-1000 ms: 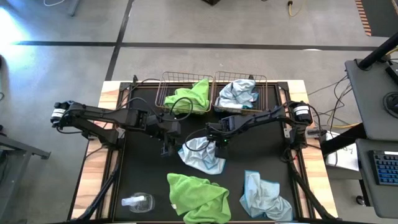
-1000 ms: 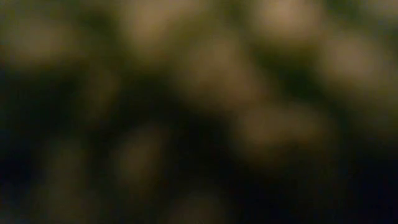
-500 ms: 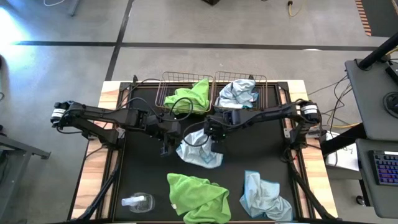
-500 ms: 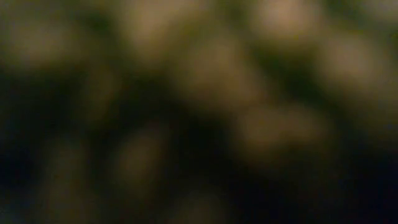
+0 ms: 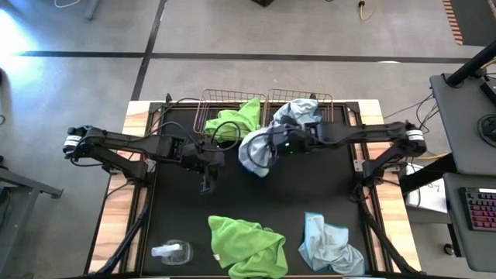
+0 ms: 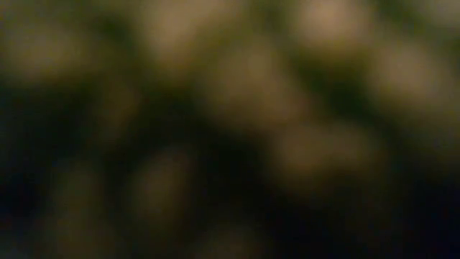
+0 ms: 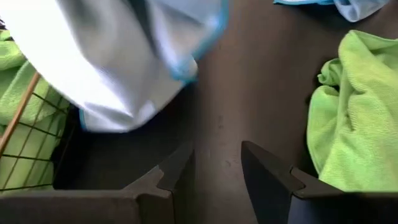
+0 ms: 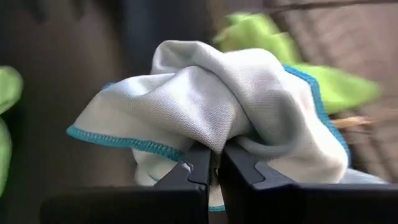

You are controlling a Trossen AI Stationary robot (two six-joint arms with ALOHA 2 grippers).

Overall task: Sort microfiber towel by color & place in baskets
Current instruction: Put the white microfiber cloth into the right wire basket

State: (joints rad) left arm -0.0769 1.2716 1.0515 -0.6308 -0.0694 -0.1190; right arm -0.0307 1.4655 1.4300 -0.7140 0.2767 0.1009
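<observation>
Right gripper (image 5: 273,147), upper centre, fingers clamped on pale blue towel (image 5: 256,151) hanging before two baskets (image 5: 211,99); left gripper (image 5: 208,184), centre-left over tabletop (image 5: 310,186), fingers parted, empty; loose green towel (image 5: 246,245) lower centre.

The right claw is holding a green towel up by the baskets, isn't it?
Not green. The right claw is shut on a pale blue towel, held up by the baskets. The right wrist view shows its blue-edged cloth pinched between the fingers.
</observation>
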